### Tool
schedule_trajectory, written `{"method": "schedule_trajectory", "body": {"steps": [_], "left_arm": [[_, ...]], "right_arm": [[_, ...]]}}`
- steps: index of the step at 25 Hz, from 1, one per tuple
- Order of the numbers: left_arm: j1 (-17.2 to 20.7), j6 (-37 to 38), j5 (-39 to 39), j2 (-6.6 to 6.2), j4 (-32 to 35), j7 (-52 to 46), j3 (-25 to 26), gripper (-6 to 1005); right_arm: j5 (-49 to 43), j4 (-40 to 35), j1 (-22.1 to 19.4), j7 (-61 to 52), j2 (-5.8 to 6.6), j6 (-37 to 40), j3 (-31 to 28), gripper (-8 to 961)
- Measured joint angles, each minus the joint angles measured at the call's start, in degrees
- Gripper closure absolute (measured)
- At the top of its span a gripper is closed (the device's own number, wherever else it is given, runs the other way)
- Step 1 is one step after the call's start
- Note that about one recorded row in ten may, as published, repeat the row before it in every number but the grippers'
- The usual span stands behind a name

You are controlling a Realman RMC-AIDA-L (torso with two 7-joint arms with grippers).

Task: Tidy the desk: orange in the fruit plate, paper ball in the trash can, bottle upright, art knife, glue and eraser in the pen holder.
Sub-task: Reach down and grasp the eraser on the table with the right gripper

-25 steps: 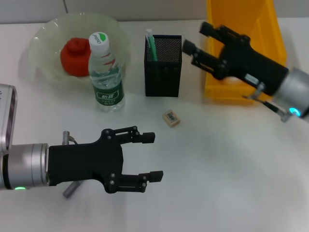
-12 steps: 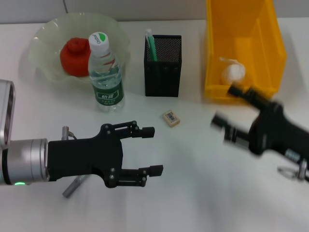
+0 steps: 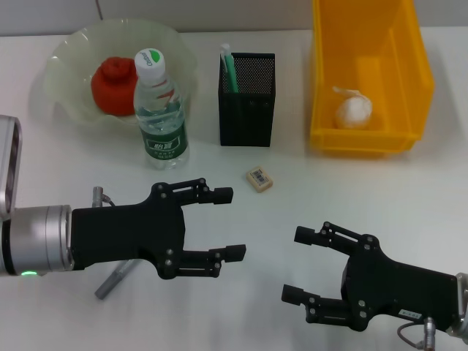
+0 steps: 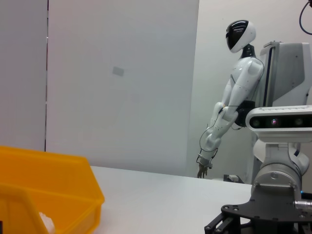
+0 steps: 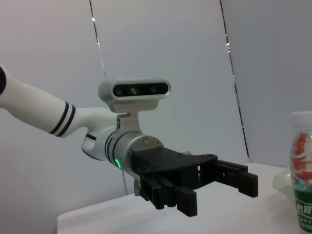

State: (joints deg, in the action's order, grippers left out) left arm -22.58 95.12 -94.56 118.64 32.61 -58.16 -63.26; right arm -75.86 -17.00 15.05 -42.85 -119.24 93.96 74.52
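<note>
The left gripper [image 3: 228,223] hovers low over the desk [image 3: 365,190] at the near left, its two black fingers spread wide with nothing between them. Behind its wrist and partly under the arm lies the grey art knife [image 3: 113,278], flat on the surface. Straight beyond the gripper's palm, toward the far side, stands the water bottle [image 3: 159,110], upright with its white cap on. Just behind the bottle sits the pale green fruit plate [image 3: 69,66], and the orange [image 3: 112,84] rests inside it, touching the bottle's far side as seen from the head.

Ahead and slightly to the right of the left gripper's upper fingertip lies the small tan eraser [image 3: 259,178], on the bare desk, apart from both grippers. Beyond the eraser stands the black mesh pen holder [image 3: 247,99], with a green-and-white glue stick [image 3: 228,67] leaning upright in its left corner.

The right gripper [image 3: 300,265] hangs at the near right, fingers also released and parted, holding nothing, its tips pointing toward the left gripper with a clear gap between the two. Well beyond it, at the far right, sits the yellow trash can [image 3: 365,139], and the white paper ball [image 3: 353,111] lies on its floor near the front wall.

In the right wrist view the left gripper [image 5: 219,187] shows open, with the bottle [image 5: 303,170] at the edge of the frame.
</note>
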Motion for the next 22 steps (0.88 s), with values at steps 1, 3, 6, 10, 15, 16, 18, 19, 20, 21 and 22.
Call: {"method": "schedule_trajectory", "body": {"steps": [1, 3, 6, 10, 15, 16, 18, 19, 20, 21, 22], "left_arm": [[0.0, 0.0, 0.0, 0.00, 0.0, 0.0, 0.0, 198], [-0.1, -0.1, 0.0, 0.01, 0.0, -0.3, 0.2, 198], [-0.7, -0.3, 0.0, 0.07, 0.1, -1.2, 0.4, 198], [-1.9, -1.2, 0.0, 0.11, 0.1, -3.5, 0.5, 198], [-2.3, -1.7, 0.0, 0.10, 0.1, -4.4, 0.5, 198], [-2.5, -1.9, 0.0, 0.10, 0.1, -4.7, 0.5, 198], [-2.6, -2.1, 0.0, 0.11, 0.2, -4.6, 0.5, 198], [-2.5, -2.1, 0.0, 0.13, 0.2, -4.6, 0.5, 198], [-2.3, -2.1, 0.0, 0.14, 0.2, -4.6, 0.5, 198], [-2.2, -2.1, 0.0, 0.14, 0.2, -4.6, 0.5, 198], [-2.1, -2.1, 0.0, 0.15, 0.2, -4.6, 0.5, 198]], "right_arm": [[0.0, 0.0, 0.0, 0.0, 0.00, 0.0, 0.0, 122], [0.2, 0.6, 0.2, 0.0, -0.01, -0.1, 0.0, 123], [0.4, 1.0, 0.2, 0.1, -0.05, -1.0, -0.4, 123], [0.5, 2.8, 0.0, -0.1, -0.20, -2.5, -3.9, 123], [0.5, 3.0, 0.6, -3.5, -0.15, -2.2, -9.8, 123], [0.5, 3.0, 0.6, -3.5, -0.15, -2.2, -9.8, 122], [0.5, -0.1, 1.0, -9.2, -0.04, -2.6, -11.3, 122], [0.4, -2.3, 1.5, -13.1, 0.11, -3.1, -11.7, 122], [-1.4, -8.5, 2.3, -23.3, 0.60, -4.5, -11.6, 122], [-1.4, -8.5, 2.3, -23.3, 0.60, -4.5, -11.6, 122], [-2.6, -11.6, 2.8, -28.0, 0.87, -5.0, -11.6, 122]]}}
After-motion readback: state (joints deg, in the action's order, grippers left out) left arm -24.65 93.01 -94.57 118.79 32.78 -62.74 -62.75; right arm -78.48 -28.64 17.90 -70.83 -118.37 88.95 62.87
